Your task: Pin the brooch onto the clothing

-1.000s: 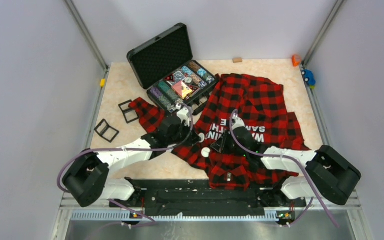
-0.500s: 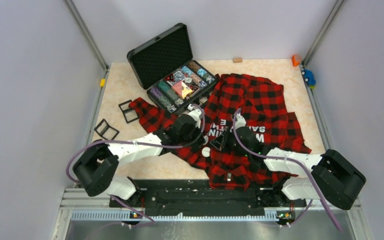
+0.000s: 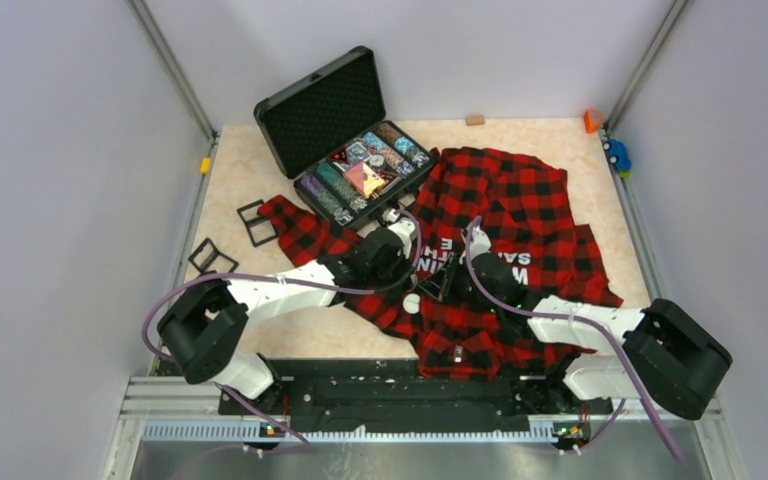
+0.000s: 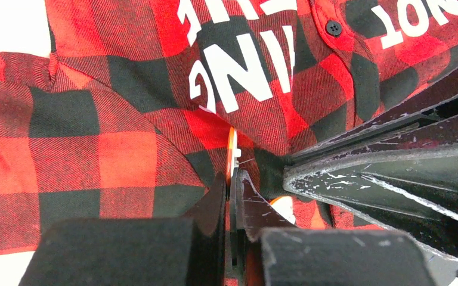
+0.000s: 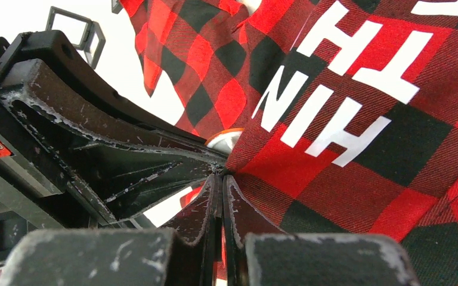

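Sprawling from the tabletop's (image 3: 250, 170) centre toward its right edge, the checked shirt (image 3: 520, 205) lies rumpled. At a central fold, left pincer (image 4: 231, 179) clamps the brooch (image 4: 232, 146); right pincer (image 5: 221, 179), touching it, pinches shirt fabric.

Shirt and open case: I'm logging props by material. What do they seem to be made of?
The shirt looks like soft woven flannel, matte: fine diagonal weave ridges show close up. Its white lettering looks printed on. The case is lined with dimpled black foam; its shell looks like hard plastic, though unsure.
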{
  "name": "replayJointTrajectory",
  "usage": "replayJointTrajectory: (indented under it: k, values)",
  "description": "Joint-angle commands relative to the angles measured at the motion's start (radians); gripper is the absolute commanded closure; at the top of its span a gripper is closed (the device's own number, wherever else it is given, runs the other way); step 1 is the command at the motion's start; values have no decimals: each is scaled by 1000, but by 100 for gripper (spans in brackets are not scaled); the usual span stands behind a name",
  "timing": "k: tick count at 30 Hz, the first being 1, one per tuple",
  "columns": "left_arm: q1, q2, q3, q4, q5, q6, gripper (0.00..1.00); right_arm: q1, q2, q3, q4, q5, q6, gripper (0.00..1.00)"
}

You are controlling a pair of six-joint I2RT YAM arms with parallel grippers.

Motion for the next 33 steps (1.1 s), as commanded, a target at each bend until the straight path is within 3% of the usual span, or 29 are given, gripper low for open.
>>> replayJointTrajectory:
  k: [1,21,33]
  values:
    - [-11,13,50,-17,-14,25,100,13,0,14,69,-31,-24,100]
    - [-15,-71,-16,91,-2,4,100,27,124,25,106,-61,-44,100]
    - [-16,-2,26,-15,-57,21,100,28,-41,-8,28,56,-51,100]
